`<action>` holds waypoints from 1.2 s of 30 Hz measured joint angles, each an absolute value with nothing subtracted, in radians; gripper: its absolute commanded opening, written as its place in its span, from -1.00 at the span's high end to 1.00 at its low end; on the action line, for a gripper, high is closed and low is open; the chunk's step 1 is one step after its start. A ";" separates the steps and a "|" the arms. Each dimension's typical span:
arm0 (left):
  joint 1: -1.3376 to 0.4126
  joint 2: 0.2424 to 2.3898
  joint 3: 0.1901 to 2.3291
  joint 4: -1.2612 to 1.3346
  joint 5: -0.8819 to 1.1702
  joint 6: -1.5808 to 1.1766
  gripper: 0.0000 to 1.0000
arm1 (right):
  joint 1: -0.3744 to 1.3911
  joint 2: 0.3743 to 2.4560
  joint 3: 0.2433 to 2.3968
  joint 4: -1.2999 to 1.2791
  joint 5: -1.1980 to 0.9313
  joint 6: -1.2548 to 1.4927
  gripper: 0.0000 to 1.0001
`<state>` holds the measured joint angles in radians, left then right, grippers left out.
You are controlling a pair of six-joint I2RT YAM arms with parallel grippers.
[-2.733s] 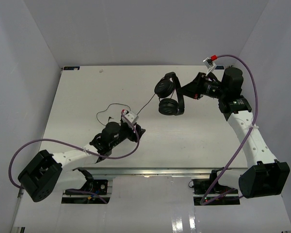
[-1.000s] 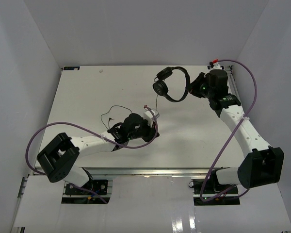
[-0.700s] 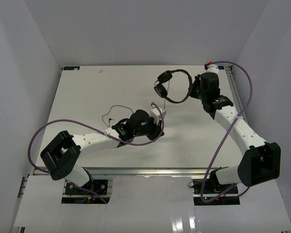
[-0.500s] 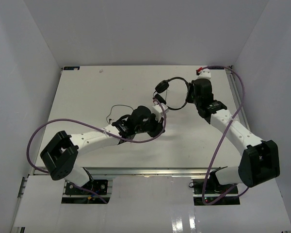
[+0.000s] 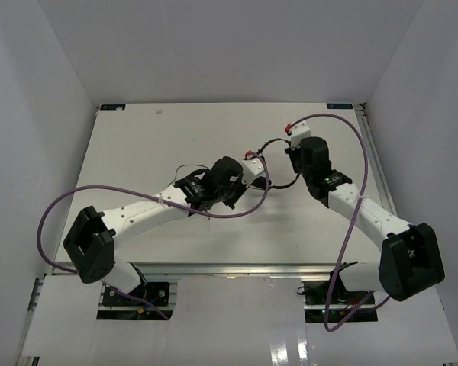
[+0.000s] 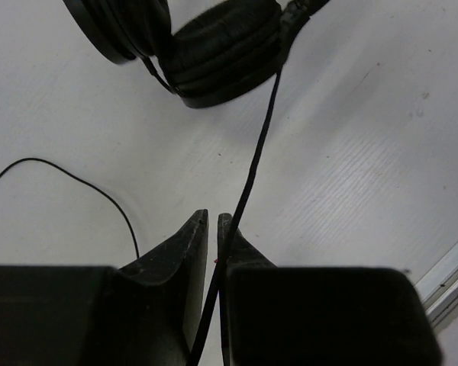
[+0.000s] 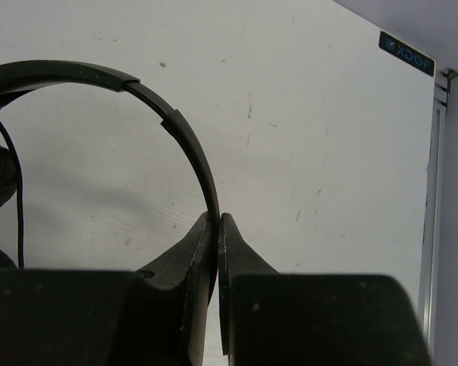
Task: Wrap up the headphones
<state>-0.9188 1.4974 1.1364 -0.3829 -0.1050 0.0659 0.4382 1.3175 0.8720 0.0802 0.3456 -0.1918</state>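
Observation:
The black headphones (image 5: 273,142) hang above the table's middle, between my two grippers. My right gripper (image 7: 217,217) is shut on the thin headband (image 7: 187,137), which arcs away to the left. In the top view that gripper (image 5: 292,156) sits right of the headband. The padded earcups (image 6: 221,46) hang just beyond my left gripper (image 6: 214,217). The thin cord (image 6: 259,137) runs from them down into the narrow gap between its jaws, which hold it loosely. From above, the left gripper (image 5: 252,164) hides the earcups. Slack cord (image 5: 185,168) trails behind on the table.
Thick purple robot cables (image 5: 69,202) (image 5: 343,122) loop off the left arm and over the right wrist. The white table (image 5: 137,145) is enclosed by white walls. A metal rail (image 7: 427,191) runs along its right edge.
The right arm has lowered the headphones towards the table. The left arm has reached right to meet them, its jaws easing slightly around the cord.

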 measured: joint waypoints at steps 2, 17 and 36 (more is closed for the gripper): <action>-0.919 1.503 1.157 -0.400 -0.131 0.091 0.50 | 0.446 1.305 0.872 0.079 0.305 -0.239 0.85; -0.920 1.547 1.202 -0.402 -0.256 0.183 0.23 | 0.455 1.293 0.872 -0.009 0.033 -0.330 0.85; -0.885 1.511 1.164 -0.358 -0.297 0.229 0.06 | 0.454 1.238 0.873 -0.126 -0.195 -0.292 0.85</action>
<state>-0.8850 1.5110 1.1644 -0.3584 -0.2971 0.2287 0.4541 1.2382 0.8726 -0.1261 -0.1954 -0.2916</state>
